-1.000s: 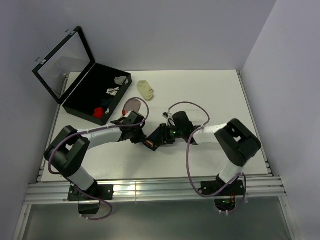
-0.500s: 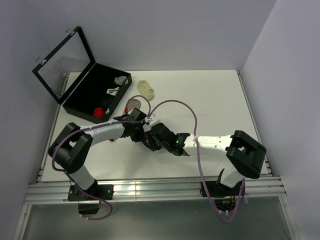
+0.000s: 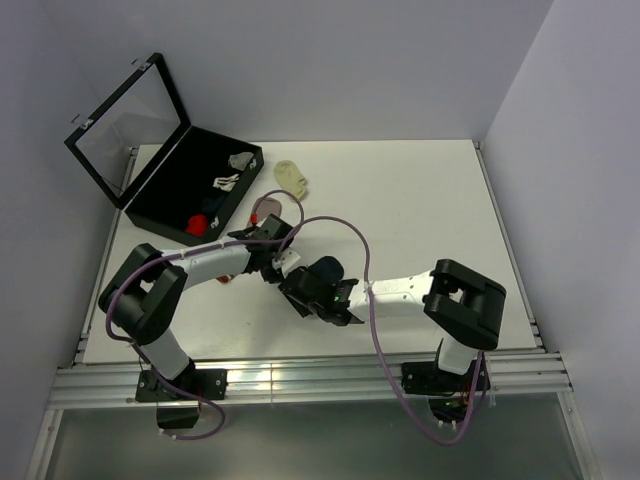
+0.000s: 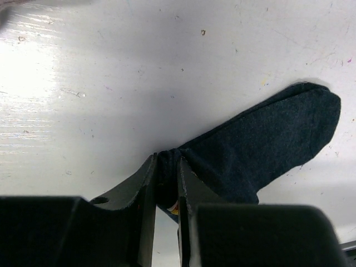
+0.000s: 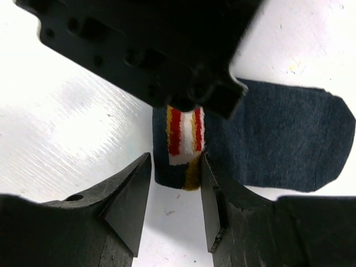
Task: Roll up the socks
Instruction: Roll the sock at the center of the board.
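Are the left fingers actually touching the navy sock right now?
Touching. The left wrist view shows the left fingers pinching a bunched fold of the navy sock between them, with no gap on either side.

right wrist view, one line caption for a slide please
Right tool open astride the striped cuff of the navy sock, which the left tool pinches.

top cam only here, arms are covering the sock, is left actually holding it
observer: yes, the left gripper is pinched shut on one end of the navy sock.
operator: rolled yet
observer: no, most of it lies flat on the table.
operator: and right
observer: the right gripper is open, its fingers on either side of the red-and-white striped cuff.
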You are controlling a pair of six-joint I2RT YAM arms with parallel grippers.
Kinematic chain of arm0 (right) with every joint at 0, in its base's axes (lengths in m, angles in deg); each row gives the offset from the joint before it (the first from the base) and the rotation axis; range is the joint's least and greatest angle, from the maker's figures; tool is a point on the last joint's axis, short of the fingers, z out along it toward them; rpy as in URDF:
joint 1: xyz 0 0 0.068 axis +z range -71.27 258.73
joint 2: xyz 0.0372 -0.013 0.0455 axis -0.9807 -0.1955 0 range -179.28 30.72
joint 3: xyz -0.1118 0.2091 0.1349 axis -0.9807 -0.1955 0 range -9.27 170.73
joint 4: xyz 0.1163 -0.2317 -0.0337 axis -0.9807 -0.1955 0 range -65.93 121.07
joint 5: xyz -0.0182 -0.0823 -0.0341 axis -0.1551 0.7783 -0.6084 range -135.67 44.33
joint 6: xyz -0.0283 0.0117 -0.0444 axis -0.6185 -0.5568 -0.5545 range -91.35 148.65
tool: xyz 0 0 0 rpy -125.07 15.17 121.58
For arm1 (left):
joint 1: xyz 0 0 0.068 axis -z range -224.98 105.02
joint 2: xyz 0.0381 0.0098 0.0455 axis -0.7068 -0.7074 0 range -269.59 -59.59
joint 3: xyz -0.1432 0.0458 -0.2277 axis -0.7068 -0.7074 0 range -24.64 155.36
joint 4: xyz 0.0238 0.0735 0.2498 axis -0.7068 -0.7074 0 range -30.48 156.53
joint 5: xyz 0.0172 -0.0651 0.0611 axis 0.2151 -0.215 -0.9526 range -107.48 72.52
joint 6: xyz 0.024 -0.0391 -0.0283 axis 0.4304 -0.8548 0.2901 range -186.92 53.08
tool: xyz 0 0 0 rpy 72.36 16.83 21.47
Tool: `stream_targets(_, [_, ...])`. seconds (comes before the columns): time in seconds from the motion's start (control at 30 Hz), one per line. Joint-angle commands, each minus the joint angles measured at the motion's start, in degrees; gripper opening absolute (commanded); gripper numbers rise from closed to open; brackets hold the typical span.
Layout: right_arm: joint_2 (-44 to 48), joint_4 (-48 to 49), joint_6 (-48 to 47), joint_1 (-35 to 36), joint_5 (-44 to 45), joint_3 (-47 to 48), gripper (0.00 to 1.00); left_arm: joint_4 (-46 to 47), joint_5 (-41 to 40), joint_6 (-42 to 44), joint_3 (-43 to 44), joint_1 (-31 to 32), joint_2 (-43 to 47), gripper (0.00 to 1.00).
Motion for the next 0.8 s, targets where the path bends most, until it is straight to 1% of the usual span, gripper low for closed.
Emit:
stream_targets(0.0, [2.88, 3.72, -1.27, 0.34, 1.17, -1.31, 0.48, -2.06, -1.19, 1.26, -0.14, 0.94, -1.73, 0.09])
stream_targets(0.3, [0.08, 4.43, -2.94, 1.57, 3.81, 0.27, 0.47, -2.24, -0.49, 0.82, 0.39, 0.94, -1.82, 0.08])
stream_targets(0.37, [-1.24, 4.52, -2.94, 1.92, 4.33, 0.53, 0.46, -2.67, -0.40, 0.29, 0.21, 0.94, -1.82, 0.08])
stream_targets(0.47, [-3.00, 4.78, -2.24, 2.45, 4.60, 0.01, 0.36, -3.02, -0.40, -0.50, -0.23, 0.94, -1.47, 0.09])
stream_targets(0.5, [-3.09, 5.48, -1.80, 2.45, 4.51, -0.43, 0.29, -3.11, -0.75, -0.67, -0.40, 0.86, -1.29, 0.09])
stream_targets(0.57, [-3.00, 6.53, 0.13, 2.45, 4.07, -2.35, 0.19, -3.38, -1.02, -1.81, -1.01, 0.68, -0.68, 0.09])
stream_targets(0.6, [-2.83, 6.80, 1.53, 2.36, 4.07, -2.97, 0.08, -3.38, -1.10, -2.25, -1.45, 0.51, -0.33, 0.09])
stream_targets(0.63, [-2.13, 7.24, 2.24, 2.36, 3.81, -3.76, 0.03, -3.38, -1.28, -3.30, -1.89, 0.33, 0.11, 0.10])
stream_targets(0.67, [-1.69, 7.76, 2.94, 2.19, 3.20, -5.69, 0.00, -3.29, -1.28, -3.84, -2.86, 0.07, 1.07, 0.11])
stream_targets(0.77, [0.24, 11.18, 6.37, 0.96, -1.80, -9.74, 0.00, -2.15, -0.84, -6.12, -5.31, -1.42, 3.71, 0.15])
